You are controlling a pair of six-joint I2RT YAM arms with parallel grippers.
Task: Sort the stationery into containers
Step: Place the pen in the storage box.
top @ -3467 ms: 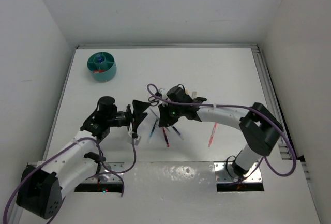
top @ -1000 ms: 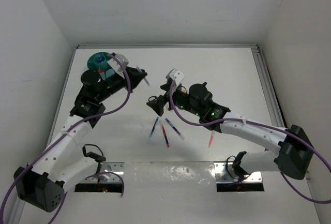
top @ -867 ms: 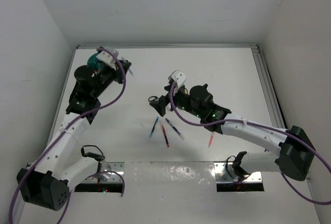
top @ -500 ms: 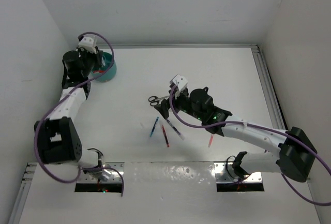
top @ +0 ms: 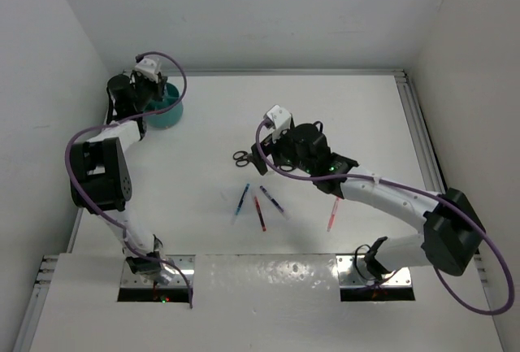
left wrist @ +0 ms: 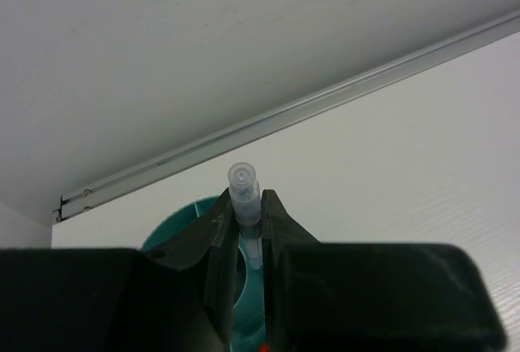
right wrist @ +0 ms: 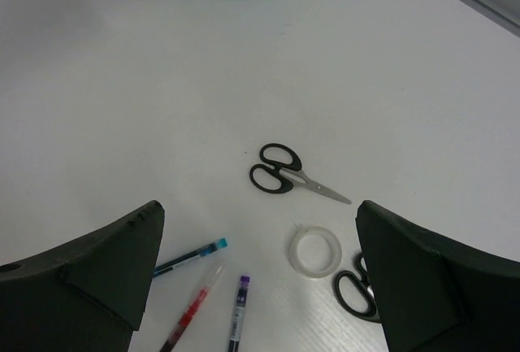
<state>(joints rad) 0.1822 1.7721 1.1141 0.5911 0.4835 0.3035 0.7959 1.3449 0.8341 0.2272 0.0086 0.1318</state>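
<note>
One second on, left pincer, gripping clear pen, has reached teal organiser; right pincer gapes.

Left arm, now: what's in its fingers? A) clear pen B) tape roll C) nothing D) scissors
A: in the left wrist view the left fingers are shut on a clear pen, right at the teal organiser.
</note>
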